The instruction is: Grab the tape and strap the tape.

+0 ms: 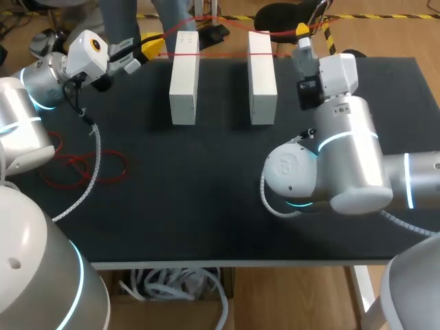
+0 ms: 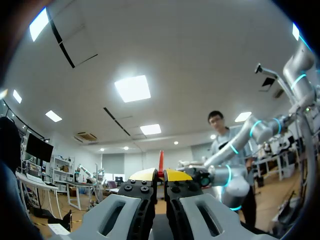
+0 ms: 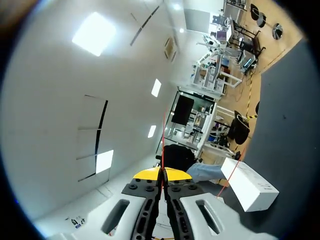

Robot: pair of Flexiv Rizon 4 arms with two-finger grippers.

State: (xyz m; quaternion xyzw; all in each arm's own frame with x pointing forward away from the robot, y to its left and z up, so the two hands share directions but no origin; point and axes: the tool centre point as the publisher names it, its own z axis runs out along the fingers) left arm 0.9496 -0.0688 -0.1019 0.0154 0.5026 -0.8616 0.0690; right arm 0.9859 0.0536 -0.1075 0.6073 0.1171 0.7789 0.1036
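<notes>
A thin red tape runs taut over the tops of two upright white blocks, the left one and the right one, near the table's far edge. My left gripper is shut on a second, slack red tape, just beyond the left block. My right gripper is shut on the same slack tape, past the right block. In the left wrist view a short red tape stub sticks out between the closed yellow fingertips. In the right wrist view the tape leaves the pinched tips as a fine line, and one white block lies beside them.
The black table carries loops of loose red tape at its left side. A white spiral cable hangs from my left arm over them. My right arm's bulky elbow sits low over the table's right half.
</notes>
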